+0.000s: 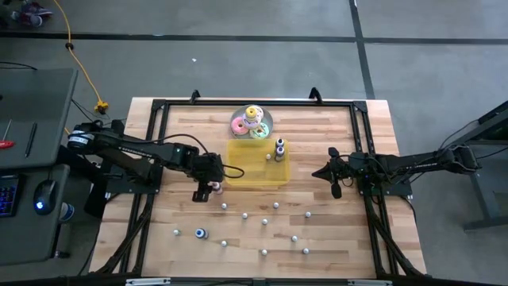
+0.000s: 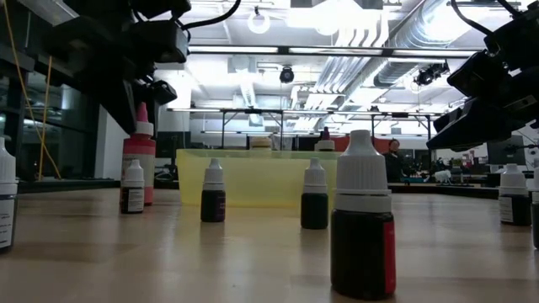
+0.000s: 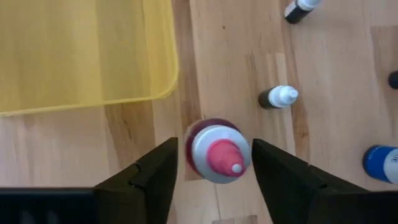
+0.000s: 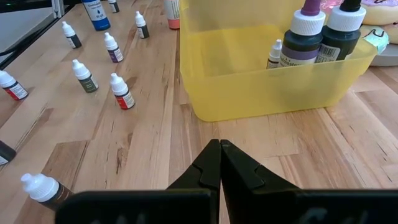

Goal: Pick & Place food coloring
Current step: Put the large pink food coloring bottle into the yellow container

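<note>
The left tool [image 3: 214, 180] hangs over the bench [image 1: 333, 238] just off the near left corner of the yellow tray [image 1: 257, 163], its two fingers [image 3: 152, 180] standing on either side of an upright pink-capped bottle [image 3: 216, 155] with a sliver of gap on each side (not pressed against it, so far as the wrist view shows). That bottle stands on the wood just outside the tray's rim. The rest of the food coloring [image 1: 264, 222] is scattered across the near half of the bench, mostly small pale-capped bottles, with a blue one [image 1: 201, 233] towards the near left. Three bottles [image 4: 314, 37] already stand inside the tray at its far right corner. The right tool [image 4: 220, 163] waits with its fingers together near the right edge. A plate of pastel rings [image 1: 252, 122] sits behind the tray. The bench is pale wood butcher-block; beyond it a lit workshop with ceiling ducts.
</note>
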